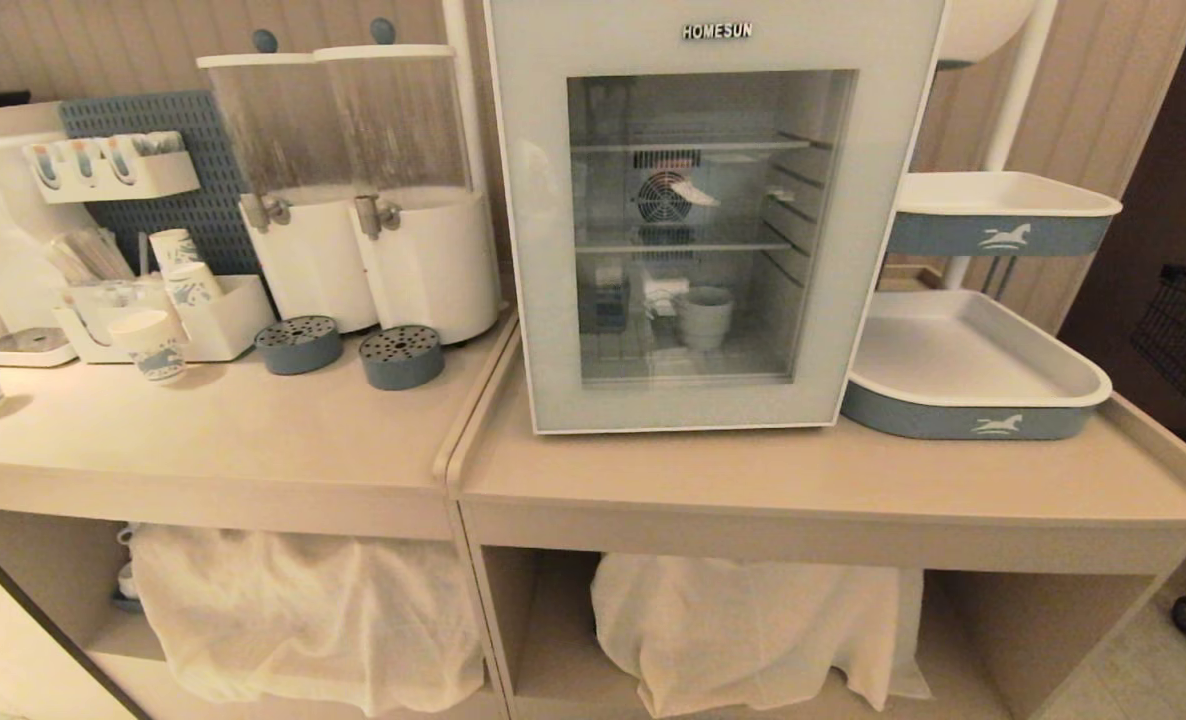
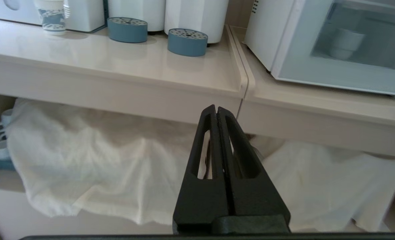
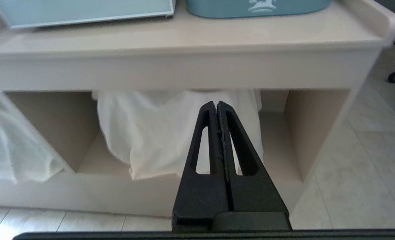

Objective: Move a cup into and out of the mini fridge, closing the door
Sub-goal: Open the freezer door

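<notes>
Head view, cup (image 1: 704, 316) inside mini fridge (image 1: 710, 215), door (image 1: 553, 250) closed, left pincer (image 2: 216, 108) and right pincer (image 3: 216, 103) both pressed together, empty.

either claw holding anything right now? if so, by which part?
Nothing held. The left claw and right claw are both shut on air, low in front of the counter. The cup sits inside the mini fridge behind the closed door.

The cup (image 1: 704, 317) stands inside the mini fridge (image 1: 713, 215), its door (image 1: 533, 250) closed.
</notes>
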{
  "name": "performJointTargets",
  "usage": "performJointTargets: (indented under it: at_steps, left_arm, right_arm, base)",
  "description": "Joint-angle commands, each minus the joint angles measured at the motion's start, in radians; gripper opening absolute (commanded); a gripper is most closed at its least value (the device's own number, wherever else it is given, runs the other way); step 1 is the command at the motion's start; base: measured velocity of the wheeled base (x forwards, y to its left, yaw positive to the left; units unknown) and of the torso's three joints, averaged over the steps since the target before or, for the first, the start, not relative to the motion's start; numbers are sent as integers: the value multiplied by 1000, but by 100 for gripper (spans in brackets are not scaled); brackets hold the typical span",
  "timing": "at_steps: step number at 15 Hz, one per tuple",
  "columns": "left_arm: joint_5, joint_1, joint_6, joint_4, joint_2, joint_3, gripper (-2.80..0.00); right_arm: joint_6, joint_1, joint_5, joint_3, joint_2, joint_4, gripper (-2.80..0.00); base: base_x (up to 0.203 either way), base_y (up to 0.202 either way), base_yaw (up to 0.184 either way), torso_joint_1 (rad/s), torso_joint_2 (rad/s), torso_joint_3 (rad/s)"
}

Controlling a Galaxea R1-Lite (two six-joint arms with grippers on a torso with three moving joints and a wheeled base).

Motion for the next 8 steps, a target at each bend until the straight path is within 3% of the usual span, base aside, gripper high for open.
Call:
performJointTargets:
  at_steps: [1, 4, 8]
  left_arm:
    - [0, 0, -1, -1, -2, 40, -280]
    - [0, 0, -1, -1, -2, 40, -280]
    - [0, -1, 6, -1, -2, 40, -280]
  right_arm:
    - [0, 0, 1, 0, 3, 1, -280]
    - [0, 0, 1, 0, 1, 1, -280]
    - [0, 0, 1, 0, 1, 1, -280]
  base:
    - [186, 0, 1, 6, 2, 0]
    - [131, 0, 0, 2, 2, 1]
    - [0, 0, 0, 0, 0, 0]
